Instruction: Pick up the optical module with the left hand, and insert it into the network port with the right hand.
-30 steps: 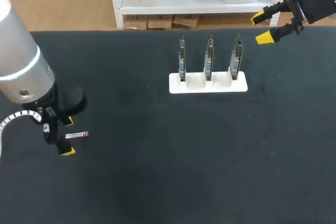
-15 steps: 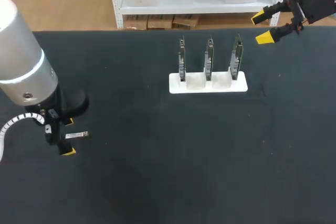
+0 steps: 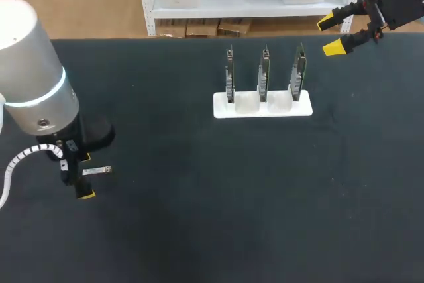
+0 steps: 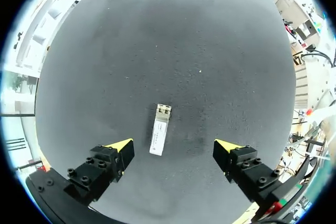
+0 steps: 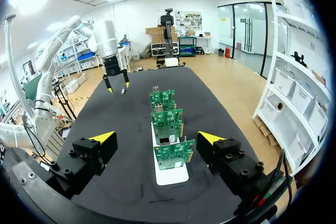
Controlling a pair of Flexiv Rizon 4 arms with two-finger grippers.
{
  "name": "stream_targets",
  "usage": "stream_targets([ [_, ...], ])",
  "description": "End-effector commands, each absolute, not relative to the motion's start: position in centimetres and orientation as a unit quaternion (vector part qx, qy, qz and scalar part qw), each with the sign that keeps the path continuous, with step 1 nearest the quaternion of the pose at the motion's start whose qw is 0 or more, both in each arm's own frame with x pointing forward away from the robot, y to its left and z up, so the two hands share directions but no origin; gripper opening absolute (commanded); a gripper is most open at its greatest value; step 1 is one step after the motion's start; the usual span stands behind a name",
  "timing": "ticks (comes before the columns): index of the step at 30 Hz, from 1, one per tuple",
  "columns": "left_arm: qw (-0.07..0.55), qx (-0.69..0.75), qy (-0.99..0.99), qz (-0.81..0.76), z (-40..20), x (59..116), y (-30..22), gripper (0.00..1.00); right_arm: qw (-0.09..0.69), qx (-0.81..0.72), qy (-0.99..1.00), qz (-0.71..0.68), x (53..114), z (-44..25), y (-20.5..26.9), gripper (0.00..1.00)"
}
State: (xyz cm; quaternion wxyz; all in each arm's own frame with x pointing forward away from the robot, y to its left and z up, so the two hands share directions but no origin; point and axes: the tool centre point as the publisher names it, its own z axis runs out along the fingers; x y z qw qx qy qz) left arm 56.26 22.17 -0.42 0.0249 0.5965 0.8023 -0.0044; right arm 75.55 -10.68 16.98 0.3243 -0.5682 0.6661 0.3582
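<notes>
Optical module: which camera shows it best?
Left wrist view: the optical module lies whole and close, between the open fingers of the left gripper. Head view shows it small; right wrist view, a distant speck.

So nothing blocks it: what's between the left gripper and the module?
Only bare table; the optical module lies between the fingers of the open left gripper, in the left wrist view.

Matt, dark, faintly speckled table [image 3: 265, 197] — the optical module [image 4: 159, 129] silvery metal with a white label, the board stand [image 3: 252, 110] smooth white plastic.

head: above-behind; left wrist: close, downward; right wrist: far; shared: table [image 3: 232, 197]
</notes>
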Motion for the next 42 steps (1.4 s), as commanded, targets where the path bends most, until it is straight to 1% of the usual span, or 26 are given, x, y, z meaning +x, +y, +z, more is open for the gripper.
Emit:
stream_targets([
  [1, 0.021, 0.595, 0.803, -0.003, -0.56, 56.71, 21.97, 1.0, 0.325, -0.568, 0.667, 0.357, 75.43, 16.98, -10.66, 1.0],
  [42, -0.003, 0.604, 0.796, -0.016, -1.48, 56.57, 21.71, 1.0, 0.325, -0.568, 0.667, 0.357, 75.43, 16.98, -10.66, 1.0],
])
